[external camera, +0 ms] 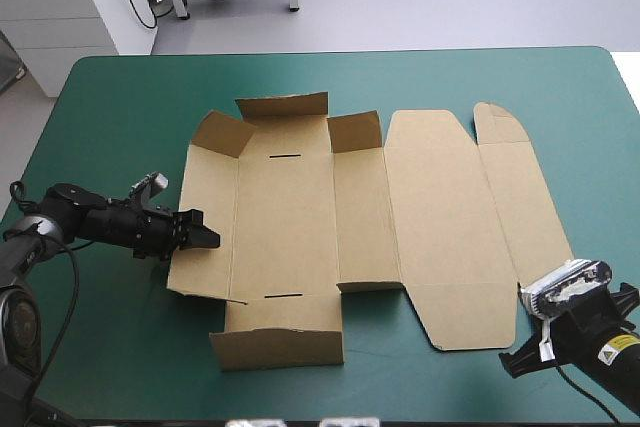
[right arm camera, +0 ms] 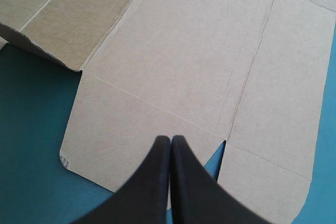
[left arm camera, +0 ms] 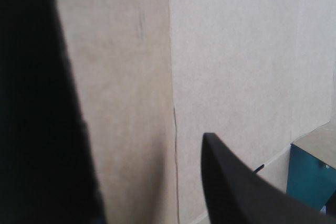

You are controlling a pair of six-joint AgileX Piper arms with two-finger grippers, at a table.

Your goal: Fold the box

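Brown box [external camera: 360, 217] mid-table [external camera: 120, 107], mostly flat | left gripper [external camera: 208, 237] parted at its 9 o'clock wall [external camera: 210, 197] | right gripper [right arm camera: 170, 142] clenched, empty, 5 o'clock | I judge board light, stiff, creased: pinch wall's free edge.

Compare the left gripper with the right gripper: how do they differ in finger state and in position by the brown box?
The left gripper has its fingers apart; the right gripper's are shut in one pointed arch. The left gripper is at the left wall panel of the brown box; the right gripper is by the near edge of its flat right panels. Both have black fingers aimed at the board.
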